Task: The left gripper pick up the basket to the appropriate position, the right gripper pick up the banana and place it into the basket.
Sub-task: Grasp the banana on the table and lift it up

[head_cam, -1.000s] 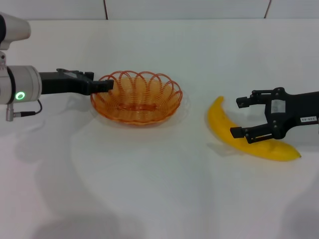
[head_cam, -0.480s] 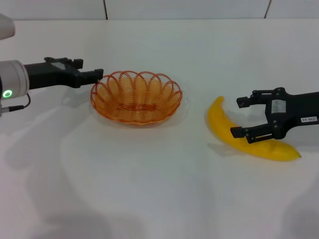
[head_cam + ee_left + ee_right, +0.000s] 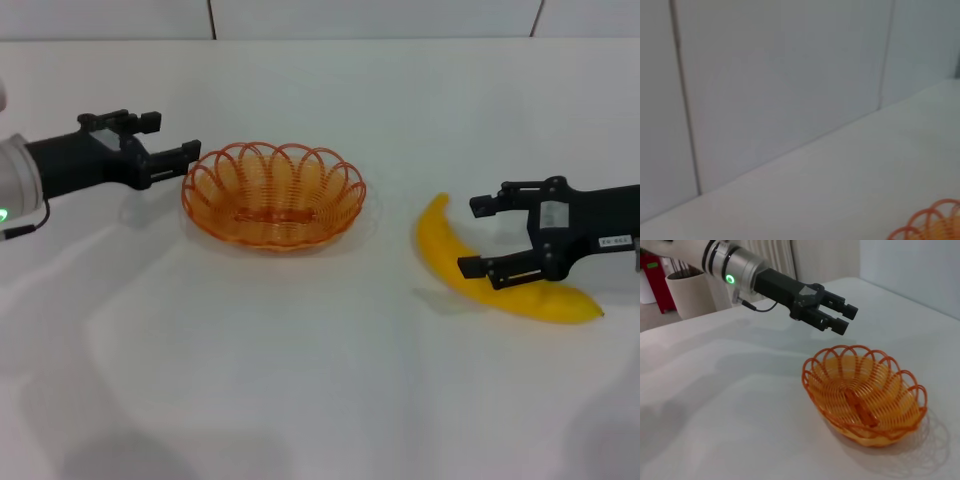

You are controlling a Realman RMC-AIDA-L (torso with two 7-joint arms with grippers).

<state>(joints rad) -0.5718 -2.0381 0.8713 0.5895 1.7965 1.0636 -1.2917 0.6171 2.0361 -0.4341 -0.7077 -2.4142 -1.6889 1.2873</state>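
Note:
The orange wire basket (image 3: 272, 200) sits empty on the white table, left of centre. Just to its left hovers my left gripper (image 3: 171, 138), open and a short gap away from the rim. The right wrist view shows the same open left gripper (image 3: 846, 321) above and behind the basket (image 3: 865, 397). A few loops of the basket (image 3: 930, 226) show in the left wrist view. The yellow banana (image 3: 445, 255) lies on the table at the right. My right gripper (image 3: 475, 238) is open over the banana's middle, one finger across it.
A tiled wall (image 3: 380, 18) runs along the table's far edge. Bare white tabletop (image 3: 300, 370) stretches between the basket and the banana and toward the front. Off the table, a pale bin (image 3: 690, 292) stands behind the left arm.
My left gripper has drawn back leftward from the basket's rim and now stands apart from it. The basket, banana and right gripper have stayed in place.

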